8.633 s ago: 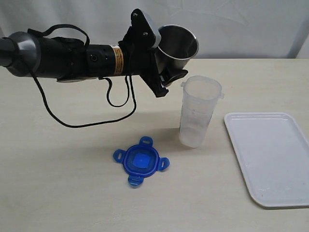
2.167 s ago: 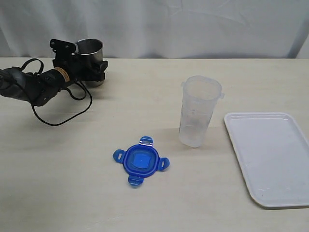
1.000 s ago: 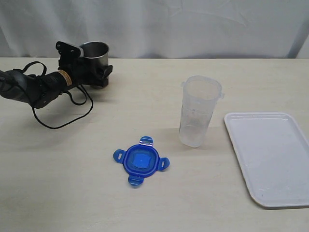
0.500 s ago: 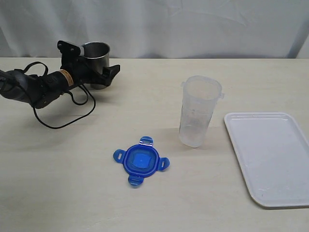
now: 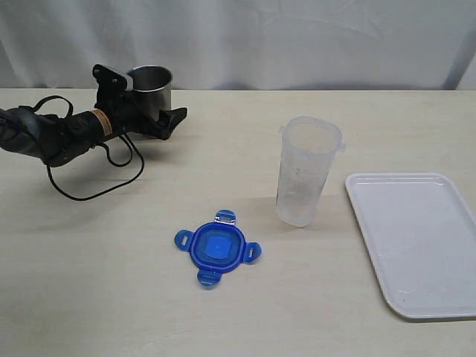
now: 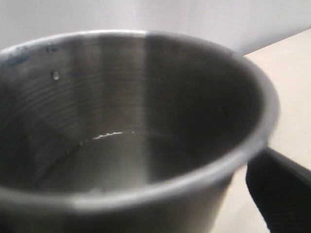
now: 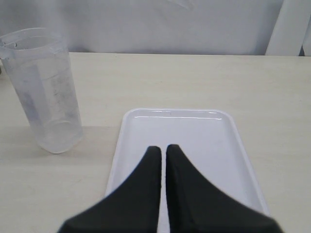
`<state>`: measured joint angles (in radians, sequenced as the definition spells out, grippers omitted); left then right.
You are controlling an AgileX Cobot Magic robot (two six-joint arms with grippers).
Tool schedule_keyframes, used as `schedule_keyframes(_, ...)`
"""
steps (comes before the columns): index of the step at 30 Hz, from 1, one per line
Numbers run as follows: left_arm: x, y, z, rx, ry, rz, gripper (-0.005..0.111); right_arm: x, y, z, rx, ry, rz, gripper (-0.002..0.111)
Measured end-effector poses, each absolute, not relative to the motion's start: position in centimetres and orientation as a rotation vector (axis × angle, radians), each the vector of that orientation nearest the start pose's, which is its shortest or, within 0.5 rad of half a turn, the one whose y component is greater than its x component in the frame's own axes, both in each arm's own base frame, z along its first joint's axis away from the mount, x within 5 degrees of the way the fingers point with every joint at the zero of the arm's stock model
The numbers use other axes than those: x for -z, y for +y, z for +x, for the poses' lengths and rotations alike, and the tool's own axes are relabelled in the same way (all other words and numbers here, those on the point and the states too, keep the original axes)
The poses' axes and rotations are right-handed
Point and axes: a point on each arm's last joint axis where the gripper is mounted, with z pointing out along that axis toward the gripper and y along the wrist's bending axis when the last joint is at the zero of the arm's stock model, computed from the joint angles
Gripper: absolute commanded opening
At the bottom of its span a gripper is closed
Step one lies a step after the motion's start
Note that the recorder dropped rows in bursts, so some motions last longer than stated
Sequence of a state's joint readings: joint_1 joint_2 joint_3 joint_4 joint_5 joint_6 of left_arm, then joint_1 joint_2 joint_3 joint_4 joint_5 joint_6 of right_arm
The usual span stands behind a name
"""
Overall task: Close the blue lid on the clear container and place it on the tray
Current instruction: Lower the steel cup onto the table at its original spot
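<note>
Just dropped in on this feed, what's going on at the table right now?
The left gripper is open at the steel cup, which stands at the back left of the table. The right gripper is shut and empty, pointing toward the tray. The blue lid lies flat on the table, off the clear container, which stands upright and open beside the tray. Neither step is done yet.

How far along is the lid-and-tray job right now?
Done: groundwork only. The steel cup stands at the table's far left, with the left end effector open at it. In hand: nothing, since the right end effector is shut and empty. Left: everything. The blue lid lies loose on the table, and the clear container stands open beside the tray, not on it.
</note>
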<state>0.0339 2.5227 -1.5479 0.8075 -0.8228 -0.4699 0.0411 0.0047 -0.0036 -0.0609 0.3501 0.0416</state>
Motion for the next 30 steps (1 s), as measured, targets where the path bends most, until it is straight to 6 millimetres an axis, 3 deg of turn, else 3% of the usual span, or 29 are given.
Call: schedule_keyframes(30,-5.38,-2.92,50.17,0.389,1.738,0.54,0.103,-18.26,0.03,5.36,0.001,1.834,-0.037,0.004)
